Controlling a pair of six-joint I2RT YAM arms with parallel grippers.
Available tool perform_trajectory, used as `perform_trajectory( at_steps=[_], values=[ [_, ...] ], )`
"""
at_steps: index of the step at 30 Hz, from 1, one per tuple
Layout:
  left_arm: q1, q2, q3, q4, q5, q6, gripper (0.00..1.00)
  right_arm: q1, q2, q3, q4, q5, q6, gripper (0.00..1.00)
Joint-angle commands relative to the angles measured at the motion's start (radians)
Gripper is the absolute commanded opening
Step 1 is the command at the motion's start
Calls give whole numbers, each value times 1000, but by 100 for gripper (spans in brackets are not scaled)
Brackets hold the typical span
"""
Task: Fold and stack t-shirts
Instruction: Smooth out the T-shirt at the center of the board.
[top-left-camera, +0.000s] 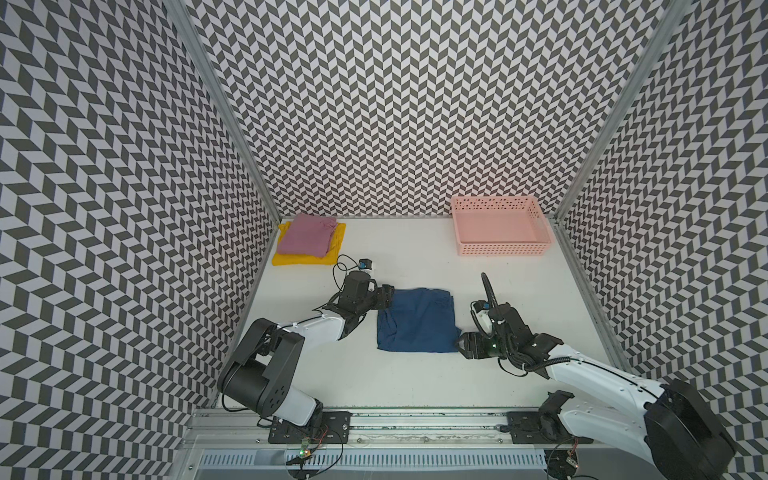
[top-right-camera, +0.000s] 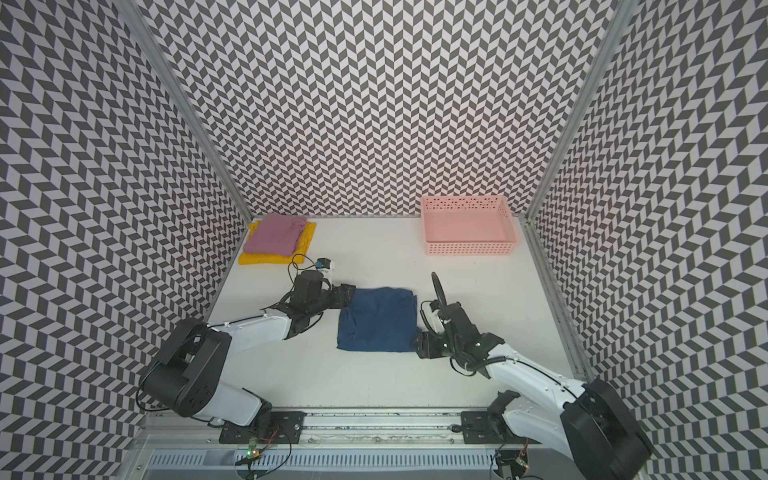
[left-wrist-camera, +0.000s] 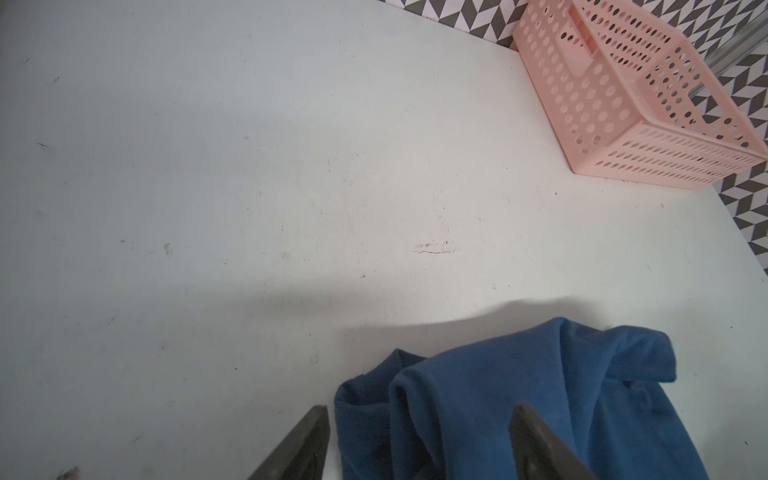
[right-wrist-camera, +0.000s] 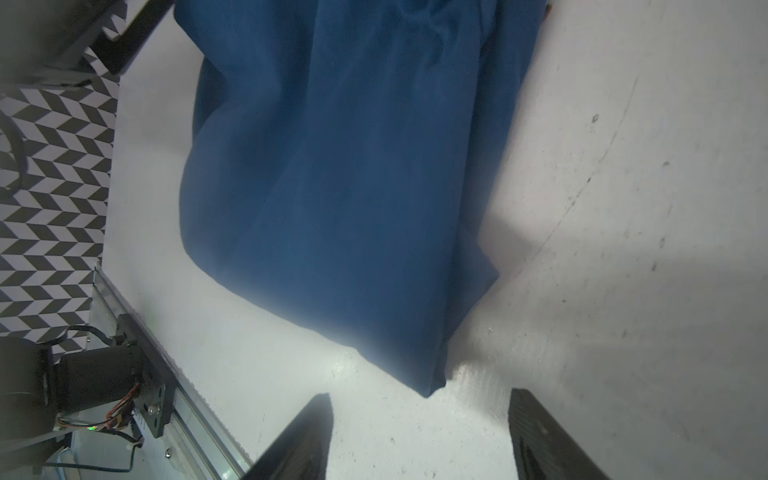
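A navy blue t-shirt (top-left-camera: 415, 320) (top-right-camera: 378, 320) lies folded into a rough rectangle mid-table in both top views; no print shows. My left gripper (top-left-camera: 390, 297) (left-wrist-camera: 419, 419) is at its far left corner, open, with a rumpled fold of the blue cloth (left-wrist-camera: 478, 395) between the spread fingers, not pinched. My right gripper (top-left-camera: 460, 345) (right-wrist-camera: 420, 397) is open at the shirt's near right corner (right-wrist-camera: 428, 384), which points into the gap with bare table between the fingers. At the far left, a folded mauve-pink t-shirt (top-left-camera: 307, 235) rests on a folded yellow t-shirt (top-left-camera: 303, 259).
A pink perforated basket (top-left-camera: 498, 249) (left-wrist-camera: 615, 108) with nothing in it stands at the far right against the back wall. A small camera with a black cable is mounted on my left wrist, near the stack. Patterned walls close three sides; a metal rail (top-left-camera: 415, 419) runs along the front.
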Motion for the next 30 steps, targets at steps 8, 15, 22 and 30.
perform_trajectory(
  at_steps=[8, 15, 22, 30],
  values=[
    [1, -35, -24, 10, 72, 13, 70, 9, 139, -18, 183, -54, 17, 68],
    [-1, -95, -58, -27, 69, 13, 69, 21, 183, -11, 222, -61, 18, 68],
    [-3, -65, -48, -6, 139, 13, 64, 26, 222, -2, 248, -64, 20, 67],
    [-13, 8, -35, -22, 180, 13, 61, 30, 230, 2, 250, -62, 19, 67]
  ],
)
